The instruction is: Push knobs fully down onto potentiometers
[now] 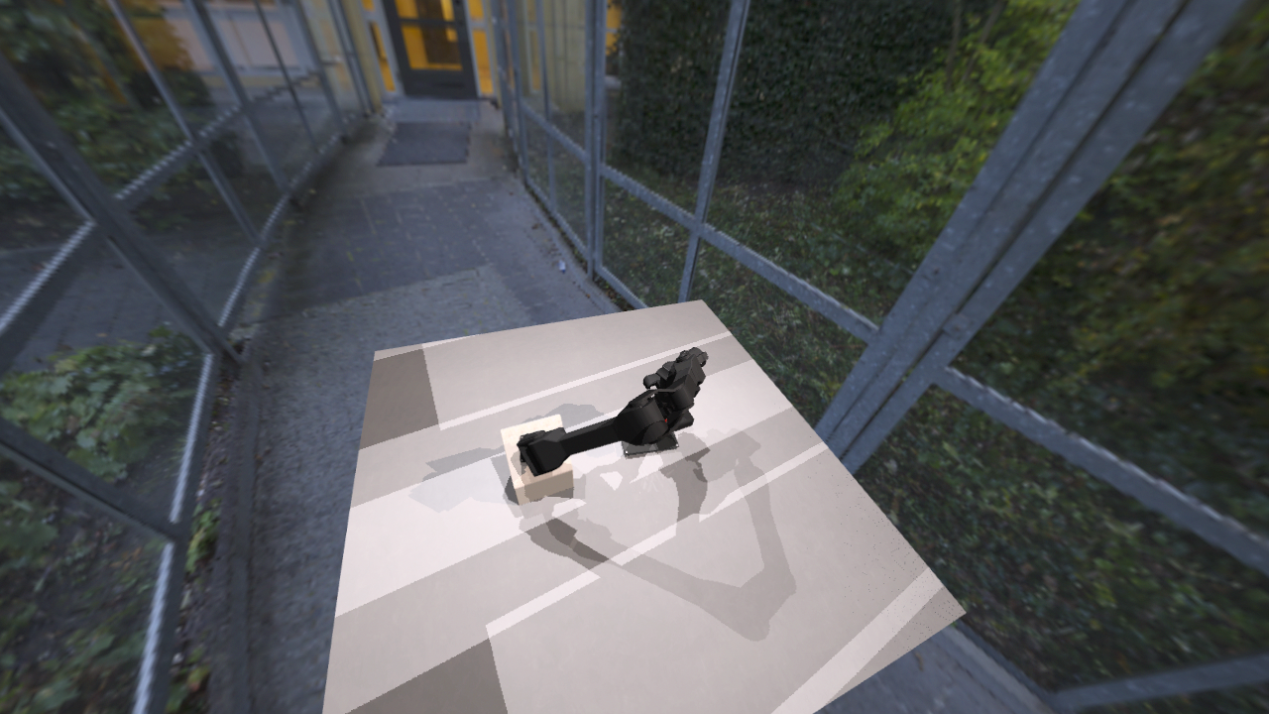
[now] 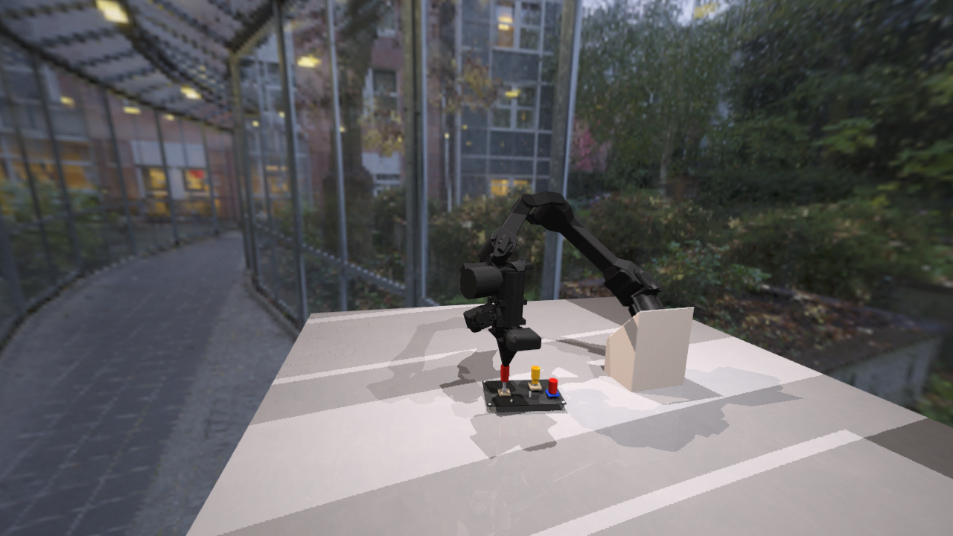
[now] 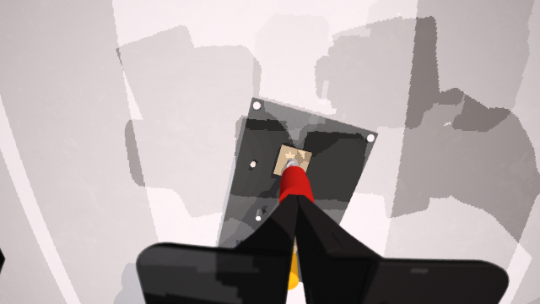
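The black circuit board [image 1: 634,450] [image 2: 520,402] [image 3: 333,177] stands low on the table. A red knob [image 2: 504,374] [image 3: 296,181] stands high on its shaft, with bare shaft showing between it and the tan potentiometer [image 2: 503,393] [image 3: 283,159]. My gripper [image 2: 505,364] [image 3: 295,202] is shut and empty, pointing down, its fingertips at the top of this red knob. A yellow knob [image 2: 534,373] [image 3: 293,279] stands upright on another tan potentiometer; the fingers partly hide it in the wrist view. A shorter red knob [image 2: 552,385] sits low at the blue potentiometer [image 2: 552,394].
Small pale-topped pins [image 2: 529,394] [image 3: 258,218] stand on the board near the knobs. The beige block [image 1: 547,488] [image 2: 660,350] at the arm's base stands to the right of the board in the exterior view. Shadows and light bands cross the table [image 2: 373,433].
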{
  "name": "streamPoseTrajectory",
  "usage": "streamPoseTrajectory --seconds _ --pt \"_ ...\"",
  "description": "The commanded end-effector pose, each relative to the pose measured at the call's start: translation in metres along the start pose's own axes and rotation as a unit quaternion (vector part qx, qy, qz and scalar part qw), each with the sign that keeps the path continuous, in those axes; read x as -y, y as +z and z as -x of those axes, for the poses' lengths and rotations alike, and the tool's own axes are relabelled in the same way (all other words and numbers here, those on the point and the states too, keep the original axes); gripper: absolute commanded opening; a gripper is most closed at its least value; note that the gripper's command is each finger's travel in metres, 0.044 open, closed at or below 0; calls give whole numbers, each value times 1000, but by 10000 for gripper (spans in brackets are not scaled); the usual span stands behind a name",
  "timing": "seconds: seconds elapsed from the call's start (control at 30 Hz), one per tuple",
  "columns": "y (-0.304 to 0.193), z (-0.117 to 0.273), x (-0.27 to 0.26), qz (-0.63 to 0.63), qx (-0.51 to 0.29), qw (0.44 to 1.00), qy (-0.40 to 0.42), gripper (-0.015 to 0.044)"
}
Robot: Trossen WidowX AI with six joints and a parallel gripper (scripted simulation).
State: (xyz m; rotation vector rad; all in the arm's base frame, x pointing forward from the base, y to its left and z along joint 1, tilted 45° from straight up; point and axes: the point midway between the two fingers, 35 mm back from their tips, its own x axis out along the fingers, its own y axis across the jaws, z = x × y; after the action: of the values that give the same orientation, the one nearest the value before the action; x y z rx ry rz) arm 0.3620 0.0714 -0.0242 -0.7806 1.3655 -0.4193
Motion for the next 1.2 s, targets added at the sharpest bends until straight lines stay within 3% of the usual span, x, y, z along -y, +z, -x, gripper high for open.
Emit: streamPoseTrajectory --seconds 0.0,1.17 --pt "1 -14 2 -9 -7 1000 -1 0" --pt "1 -30 3 -9 -7 1000 -1 0"
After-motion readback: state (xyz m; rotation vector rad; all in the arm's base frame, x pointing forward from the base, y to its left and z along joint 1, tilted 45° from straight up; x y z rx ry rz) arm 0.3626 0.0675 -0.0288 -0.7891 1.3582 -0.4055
